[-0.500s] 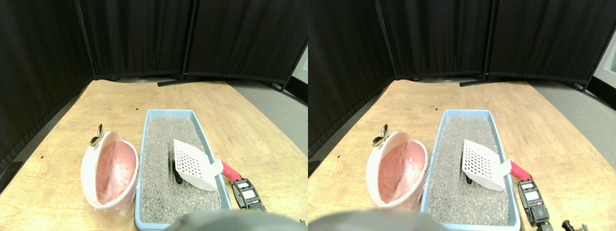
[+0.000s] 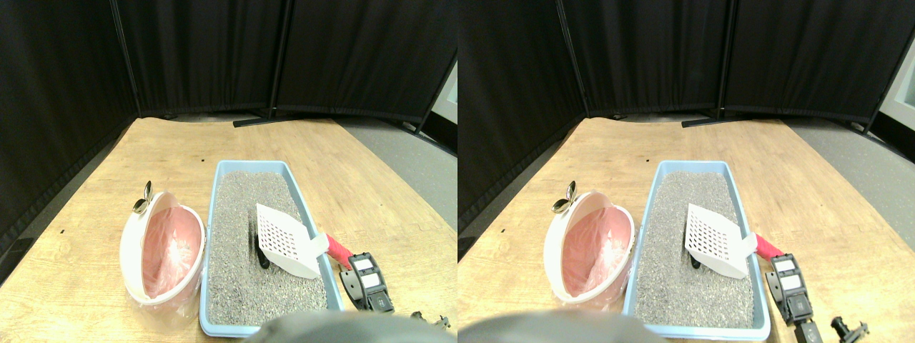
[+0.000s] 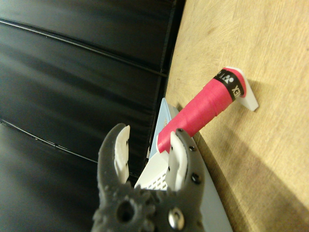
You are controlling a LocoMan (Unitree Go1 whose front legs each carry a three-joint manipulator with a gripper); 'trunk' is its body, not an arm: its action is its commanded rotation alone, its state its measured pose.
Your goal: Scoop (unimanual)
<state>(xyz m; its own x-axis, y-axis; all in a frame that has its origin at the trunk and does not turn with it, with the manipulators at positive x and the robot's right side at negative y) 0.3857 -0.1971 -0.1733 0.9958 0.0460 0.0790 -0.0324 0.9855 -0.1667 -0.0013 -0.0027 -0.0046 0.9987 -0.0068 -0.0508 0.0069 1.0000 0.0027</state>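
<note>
- White slotted plastic scoop (image 2: 284, 241) lies tilted on grey gritty litter inside the blue tray (image 2: 210, 214); its red wrapped handle (image 2: 338, 251) juts over the tray's right rim.
- Right gripper (image 2: 363, 279) sits in front of the handle, fingers (image 3: 176, 159) spread, grasping nothing.
- Round white bin (image 2: 129, 246), pink-lined, touches the tray's left wall.
- Bare wooden table (image 2: 372, 193) right.

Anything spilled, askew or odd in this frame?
No spill shows: the litter stays inside the blue tray. The white scoop leans tilted on the tray's right rim, red handle poking out. A small dark lump lies beside it.
</note>
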